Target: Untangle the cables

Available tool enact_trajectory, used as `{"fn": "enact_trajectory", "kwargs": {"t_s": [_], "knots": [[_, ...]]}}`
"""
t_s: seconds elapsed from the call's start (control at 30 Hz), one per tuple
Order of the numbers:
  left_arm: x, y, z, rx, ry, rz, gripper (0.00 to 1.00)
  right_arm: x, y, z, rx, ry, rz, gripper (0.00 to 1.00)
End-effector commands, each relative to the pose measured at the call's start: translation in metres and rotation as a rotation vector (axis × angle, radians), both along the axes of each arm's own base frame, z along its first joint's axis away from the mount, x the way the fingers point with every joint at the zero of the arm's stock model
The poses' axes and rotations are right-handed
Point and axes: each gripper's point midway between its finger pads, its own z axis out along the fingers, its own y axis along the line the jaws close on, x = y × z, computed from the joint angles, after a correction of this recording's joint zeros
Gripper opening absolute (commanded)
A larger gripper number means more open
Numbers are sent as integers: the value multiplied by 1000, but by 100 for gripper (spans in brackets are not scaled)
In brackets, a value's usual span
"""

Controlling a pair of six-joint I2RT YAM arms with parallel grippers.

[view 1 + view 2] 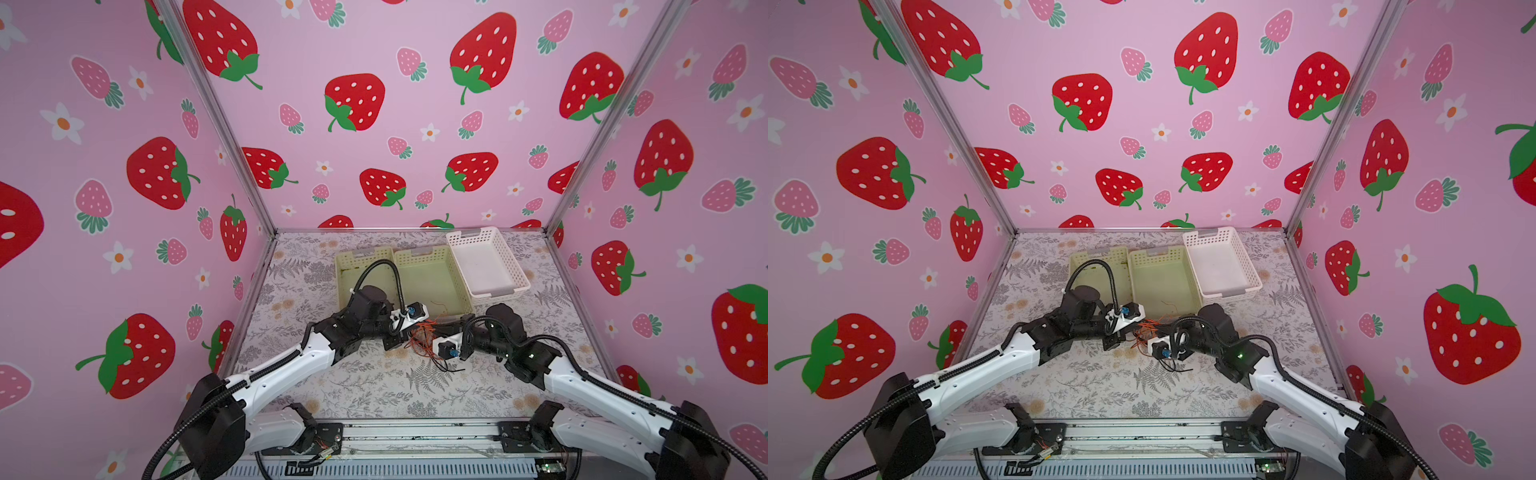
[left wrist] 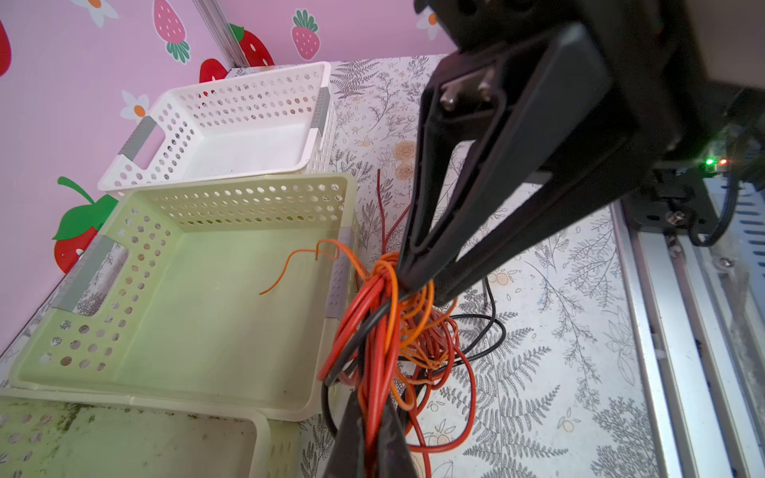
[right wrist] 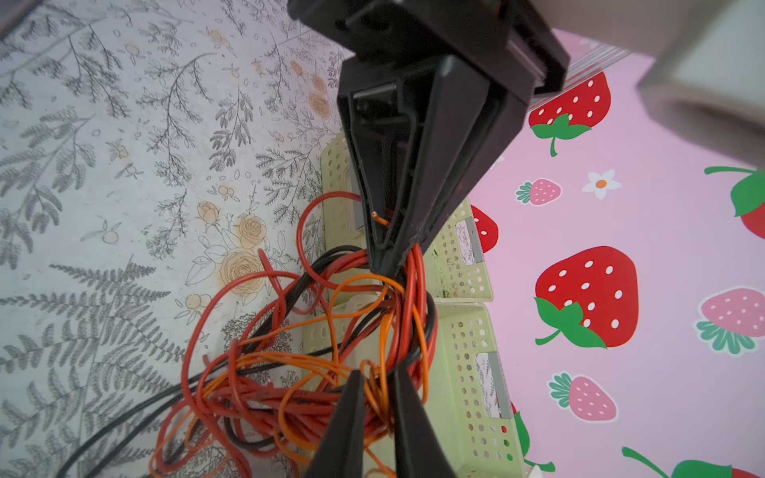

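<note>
Both arms grip one knot, so the pull-apart looks about to begin. The left gripper (image 3: 387, 269) has its fingers pressed together on red and black strands; the right gripper (image 2: 420, 289) pinches the bundle close beside. The cables (image 1: 422, 338), a loose red, orange and black snarl, sit low centre in both top views on the bench (image 1: 374, 386), just below a green basket (image 1: 432, 278), one orange end trailing into it. Next, likely a slow, gentle parting pull.
</note>
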Motion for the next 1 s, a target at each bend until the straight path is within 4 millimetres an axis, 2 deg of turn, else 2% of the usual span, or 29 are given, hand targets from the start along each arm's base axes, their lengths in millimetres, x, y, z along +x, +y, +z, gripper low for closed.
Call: {"fn": "enact_trajectory", "kwargs": {"t_s": [0.0, 0.03, 0.13, 0.2, 0.3, 0.37, 0.53, 0.7, 0.87, 0.97], "knots": [[-8, -15, 32, -78, -15, -88, 0, 16, -2, 3, -23, -71, -59, 5], [-8, -15, 32, -78, -14, -88, 0, 17, -2, 3, -26, -78, -62, 1], [-5, -13, 32, -73, -16, -75, 0, 22, -5, 6, -26, -90, -94, 0], [-2, -9, 30, -62, -5, -57, 0, 26, -8, 17, 24, -101, -135, 0], [5, 2, 26, -60, 19, -9, 0, 30, -22, 44, 168, -85, -181, 0], [11, 9, 26, -69, 31, 24, 0, 31, -36, 63, 257, -77, -211, 0], [19, 22, 25, -77, 50, 74, 0, 36, -64, 86, 406, -40, -255, 0], [19, 26, 23, -71, 59, 88, 0, 60, -90, 98, 478, -20, -405, 0], [17, 34, 15, -47, 75, 116, 0, 81, -132, 123, 629, -34, -579, 0], [17, 40, 11, -37, 77, 143, 0, 94, -157, 130, 674, -45, -704, 0]]}}
